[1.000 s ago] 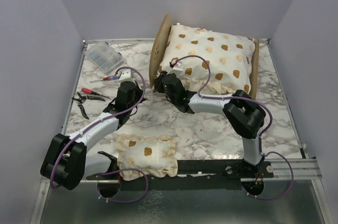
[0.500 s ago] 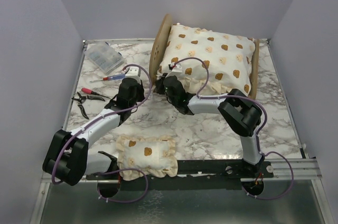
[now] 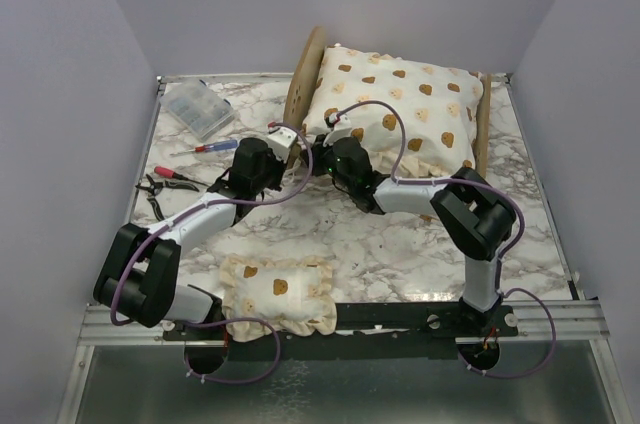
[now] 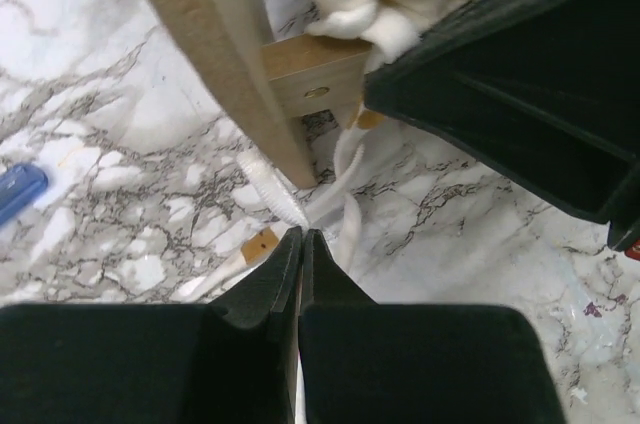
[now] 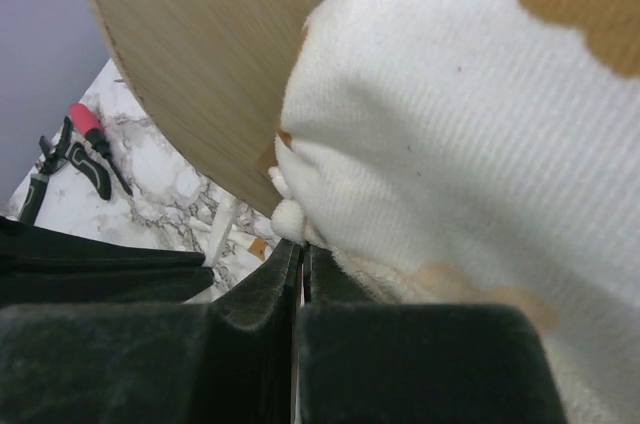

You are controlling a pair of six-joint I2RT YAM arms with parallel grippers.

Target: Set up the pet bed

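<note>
Two grippers are hovering at the near headboard corner of the pet bed (image 3: 303, 84), which is carrying the bear-print cushion (image 3: 400, 104). The left gripper (image 4: 302, 239) is pinching a white tie (image 4: 268, 184) between its closed fingertips. The right gripper (image 5: 301, 249) is pressing shut against the cushion's edge; I cannot tell whether it is pinching any fabric. They are seemingly fastening the cushion down, and the next move calls for holding that tie firmly.

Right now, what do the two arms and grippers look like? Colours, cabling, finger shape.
They match. The left arm and right arm have white links and bulky black joint housings, with a purple cable looping loosely along each. The left gripper and right gripper have matte black fingers that taper to narrow tips. No markings are visible.
</note>
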